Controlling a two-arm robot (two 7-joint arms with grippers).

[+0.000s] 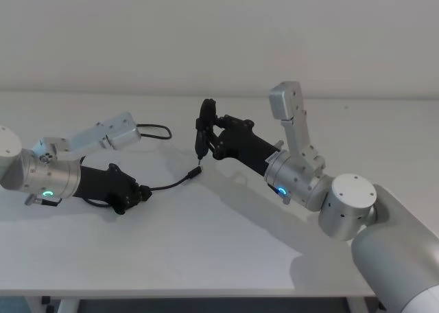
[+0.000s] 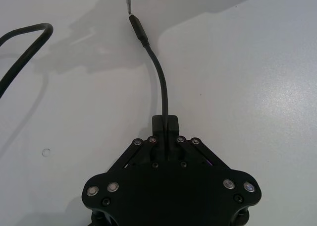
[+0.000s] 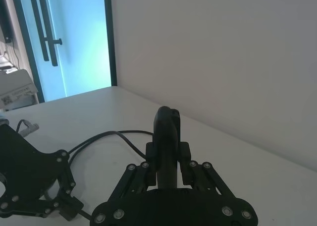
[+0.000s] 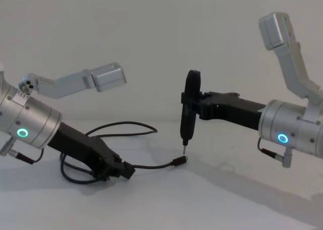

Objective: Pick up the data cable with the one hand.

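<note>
The white worktop carries everything, with both arms reaching in over it from either side. The right gripper, on the blue-ringed wrist, hangs above the middle with its fingers closed on a black pen-like tool, held upright so the needle tip points down just beside the cable's free plug, probably to meet that plug. The left gripper, on the green-ringed wrist, lies low against the worktop, its fingers closed on the data cable a short way behind the plug, a hold that leaves the end sticking forward. The rest of the cable trails in a loose loop behind the left arm, on the worktop.
</note>
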